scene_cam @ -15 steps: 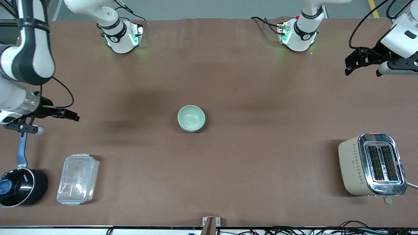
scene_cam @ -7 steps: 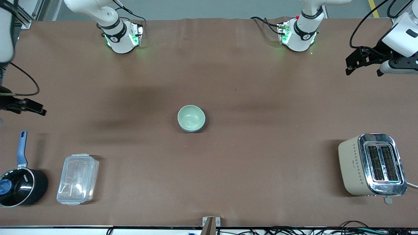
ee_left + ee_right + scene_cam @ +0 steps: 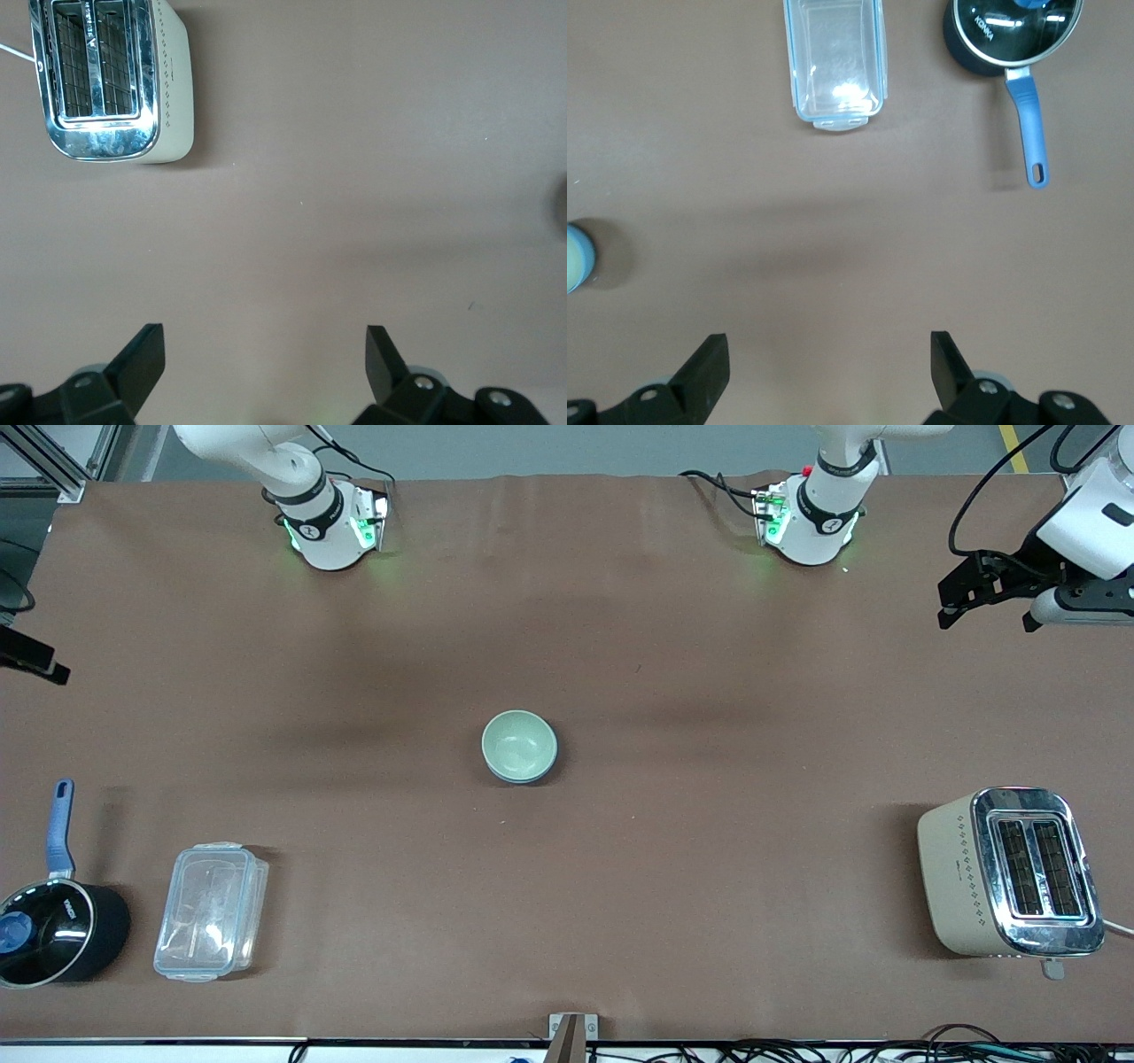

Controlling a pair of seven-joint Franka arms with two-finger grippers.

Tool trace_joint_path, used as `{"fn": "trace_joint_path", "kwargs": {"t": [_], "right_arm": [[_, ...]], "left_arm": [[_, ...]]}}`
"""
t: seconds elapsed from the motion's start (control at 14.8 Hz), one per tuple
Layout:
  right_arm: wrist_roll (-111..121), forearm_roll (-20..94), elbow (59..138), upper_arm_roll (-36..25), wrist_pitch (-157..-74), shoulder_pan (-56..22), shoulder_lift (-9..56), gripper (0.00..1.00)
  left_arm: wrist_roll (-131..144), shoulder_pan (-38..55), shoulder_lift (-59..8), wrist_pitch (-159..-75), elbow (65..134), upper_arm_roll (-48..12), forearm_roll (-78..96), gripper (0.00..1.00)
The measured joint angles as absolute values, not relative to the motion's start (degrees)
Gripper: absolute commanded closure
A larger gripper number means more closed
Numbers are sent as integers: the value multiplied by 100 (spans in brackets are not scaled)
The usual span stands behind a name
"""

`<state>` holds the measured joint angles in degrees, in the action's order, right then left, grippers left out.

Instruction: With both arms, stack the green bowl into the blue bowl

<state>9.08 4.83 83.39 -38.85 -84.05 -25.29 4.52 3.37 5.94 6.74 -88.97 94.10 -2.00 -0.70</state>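
You have the green bowl [image 3: 519, 744] already nested in the blue bowl [image 3: 523, 776], whose rim just shows beneath it, at the middle of the bench [image 3: 620, 646]. Both look light, rigid and smooth, probably slippery; if you must reseat them, pinch the green bowl's rim across its wall, gently.

Your left gripper [image 3: 266, 363] hangs wide open and empty over bare bench at the left arm's end, above the toaster [image 3: 1010, 872]. Your right gripper [image 3: 830, 361] is likewise wide open and empty over the right arm's end, near the saucepan [image 3: 53, 930] and clear box [image 3: 211, 911].
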Motion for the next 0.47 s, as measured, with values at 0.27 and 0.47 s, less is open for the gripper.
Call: {"fn": "trace_joint_path", "kwargs": {"t": [0.27, 0.47], "right_arm": [[829, 56, 8334, -3280, -8170, -2054, 41, 0], [779, 9, 8289, -1794, -8171, -675, -13, 0]], "left_arm": [[338, 598, 674, -8895, 9409, -209, -70, 0], [338, 600, 674, -8895, 9409, -212, -70, 0]]}}
